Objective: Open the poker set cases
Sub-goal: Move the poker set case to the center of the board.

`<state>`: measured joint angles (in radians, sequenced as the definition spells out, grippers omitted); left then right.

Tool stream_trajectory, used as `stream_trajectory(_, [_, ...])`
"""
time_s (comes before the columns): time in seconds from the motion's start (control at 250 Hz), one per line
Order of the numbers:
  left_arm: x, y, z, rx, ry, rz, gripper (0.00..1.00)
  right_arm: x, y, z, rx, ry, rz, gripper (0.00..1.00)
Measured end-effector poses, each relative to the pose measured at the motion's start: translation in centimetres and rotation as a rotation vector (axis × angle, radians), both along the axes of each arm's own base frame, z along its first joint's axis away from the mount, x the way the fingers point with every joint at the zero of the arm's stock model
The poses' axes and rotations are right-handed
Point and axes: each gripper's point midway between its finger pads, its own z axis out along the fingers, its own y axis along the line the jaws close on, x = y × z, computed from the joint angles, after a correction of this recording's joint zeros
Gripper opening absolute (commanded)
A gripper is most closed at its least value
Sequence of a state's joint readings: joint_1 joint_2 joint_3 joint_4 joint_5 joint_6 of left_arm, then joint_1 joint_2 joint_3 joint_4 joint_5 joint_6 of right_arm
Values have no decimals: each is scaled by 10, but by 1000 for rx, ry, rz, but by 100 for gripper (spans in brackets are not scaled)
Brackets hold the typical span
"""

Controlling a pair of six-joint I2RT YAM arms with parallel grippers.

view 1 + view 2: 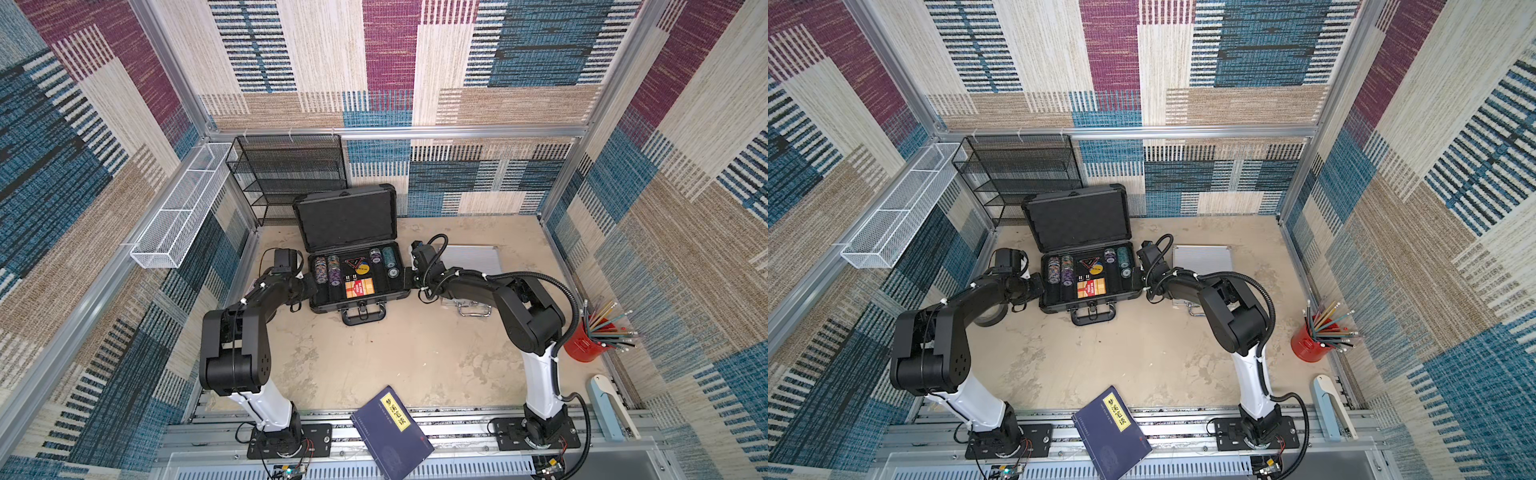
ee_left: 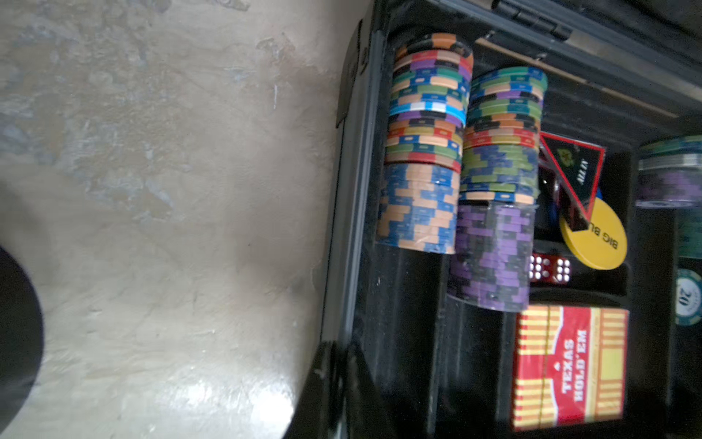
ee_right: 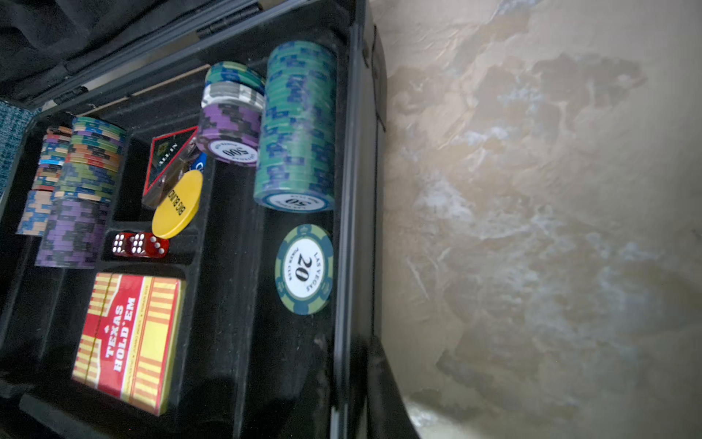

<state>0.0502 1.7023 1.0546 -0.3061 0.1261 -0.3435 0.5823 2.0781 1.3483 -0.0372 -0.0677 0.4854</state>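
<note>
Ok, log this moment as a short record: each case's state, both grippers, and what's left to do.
dark case: open, lid upright, chips and card deck showing
silver case: closed, flat, beside the dark case on the robot's right
left gripper: shut, at dark case's left end
right gripper: shut, at its right end
remaining: open silver case

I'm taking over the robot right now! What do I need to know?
Left gripper: shut, seemingly clamped on the dark grey case's left side wall.
Right gripper: shut, seemingly on its right wall.
Dark grey case: mid-table, open, chips showing. Done.
Silver case: beside it, under the right arm, closed. Not yet opened.
</note>
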Motion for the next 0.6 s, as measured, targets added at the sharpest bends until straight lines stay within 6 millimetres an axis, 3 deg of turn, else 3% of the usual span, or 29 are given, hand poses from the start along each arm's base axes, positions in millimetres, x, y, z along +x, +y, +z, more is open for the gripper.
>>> stream_trajectory(0.136, [1,6,0,25,25,-3,9,-1,4,0,25,15,-22,2])
stream_trajectory(0.6, [13,55,5,127,45,13,6,-15,55,4,163,64,-52,0])
